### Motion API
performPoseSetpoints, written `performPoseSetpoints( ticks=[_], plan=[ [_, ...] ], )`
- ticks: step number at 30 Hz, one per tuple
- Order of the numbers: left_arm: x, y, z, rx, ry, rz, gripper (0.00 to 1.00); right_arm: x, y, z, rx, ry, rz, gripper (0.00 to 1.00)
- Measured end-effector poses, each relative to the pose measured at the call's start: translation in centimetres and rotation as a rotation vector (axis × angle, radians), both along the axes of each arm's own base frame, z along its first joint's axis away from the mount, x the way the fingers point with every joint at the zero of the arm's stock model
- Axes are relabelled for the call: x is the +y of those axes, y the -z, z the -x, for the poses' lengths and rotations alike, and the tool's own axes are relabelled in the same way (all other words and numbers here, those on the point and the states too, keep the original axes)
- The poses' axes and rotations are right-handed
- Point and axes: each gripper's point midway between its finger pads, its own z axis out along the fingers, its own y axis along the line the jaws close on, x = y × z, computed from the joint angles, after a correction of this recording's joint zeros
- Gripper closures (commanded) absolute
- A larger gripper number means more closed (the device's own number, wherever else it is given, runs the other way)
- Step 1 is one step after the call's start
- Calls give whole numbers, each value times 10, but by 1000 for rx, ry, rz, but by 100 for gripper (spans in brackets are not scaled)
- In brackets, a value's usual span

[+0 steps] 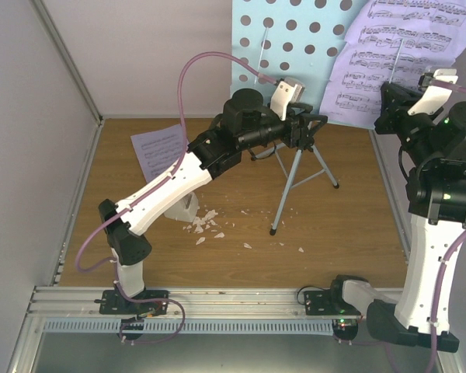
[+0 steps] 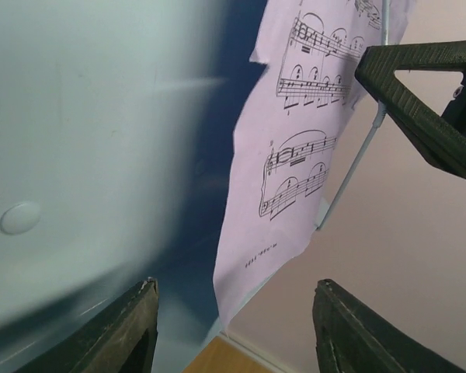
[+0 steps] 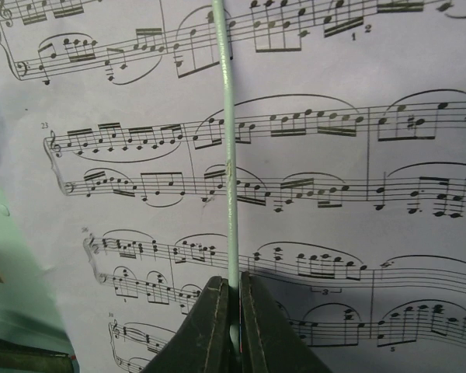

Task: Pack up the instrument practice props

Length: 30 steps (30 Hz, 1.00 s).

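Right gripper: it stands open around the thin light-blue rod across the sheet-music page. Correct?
No. The right gripper is shut on the thin light-blue rod across the sheet-music page, not open around it; the right wrist view shows the jaws pinched on it.

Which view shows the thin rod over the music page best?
The right wrist view: the rod crosses the page close up, pinched by the right gripper. Top view shows a faint line; left wrist, a thin slanted one.

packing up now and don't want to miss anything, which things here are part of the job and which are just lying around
For the job: music stand; sheet music on it; loose sheet; metronome, partly hidden.
Lying about: white crumbs.
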Motion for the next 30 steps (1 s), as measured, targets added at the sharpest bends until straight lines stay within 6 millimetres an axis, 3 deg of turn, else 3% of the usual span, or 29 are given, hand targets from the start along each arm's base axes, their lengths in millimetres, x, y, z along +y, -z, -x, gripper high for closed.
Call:
performPoseSetpoints(
  ticks=[16, 18, 23, 30],
  plan=[
    [-23, 2, 3, 20, 127, 58, 64, 5, 3, -3, -15, -34, 3, 98],
    [-26, 2, 3, 22, 144, 66, 70, 6, 3, -3, -18, -40, 3, 99],
    [-32, 2, 5, 33, 180, 90, 97, 8, 3, -3, -22, -54, 4, 100],
    [-33, -2, 3, 55, 184, 119, 100, 14, 7, 5, -86, -79, 27, 100]
  ],
)
